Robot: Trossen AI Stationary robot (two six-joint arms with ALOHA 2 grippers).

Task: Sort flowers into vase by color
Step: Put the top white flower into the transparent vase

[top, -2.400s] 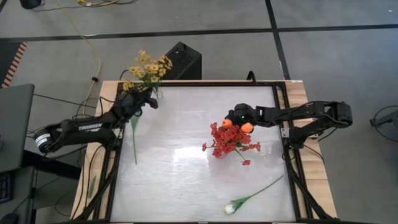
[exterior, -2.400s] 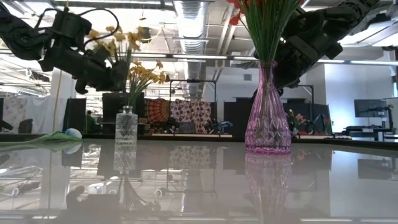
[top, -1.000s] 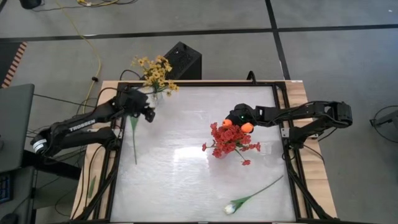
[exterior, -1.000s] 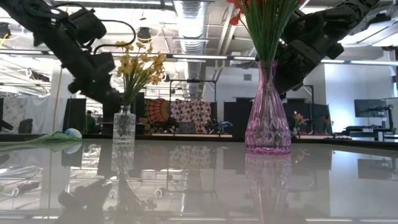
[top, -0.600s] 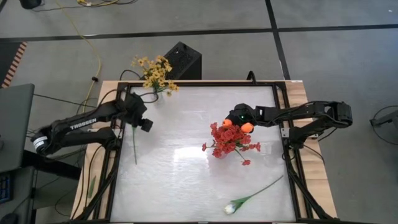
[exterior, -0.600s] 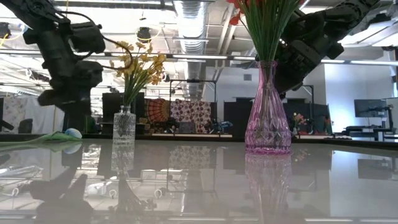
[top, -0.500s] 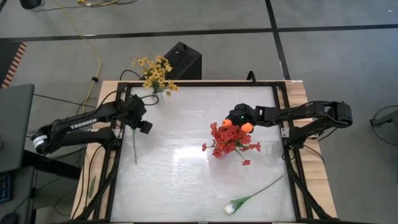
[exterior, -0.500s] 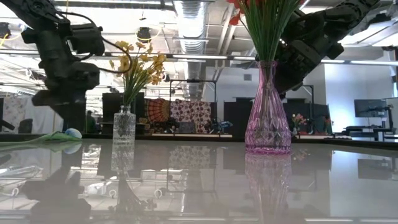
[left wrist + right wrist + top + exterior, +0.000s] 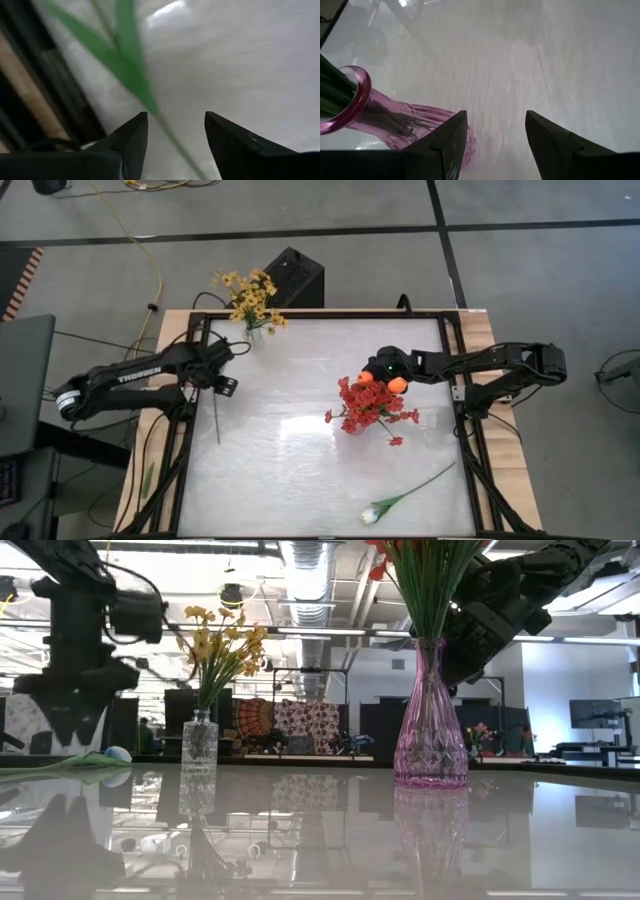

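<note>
Now we see our left gripper with its fingers spread and empty, poised over a green stem lying flat along the table's left edge; its leaf passes between the fingertips without touching them. Just beyond stands the small clear vase holding the yellow sprays. Our right gripper is likewise spread and empty, hanging beside the pink vase, which carries the red sprays and two orange tulips. One white tulip lies near the table's front edge.
</note>
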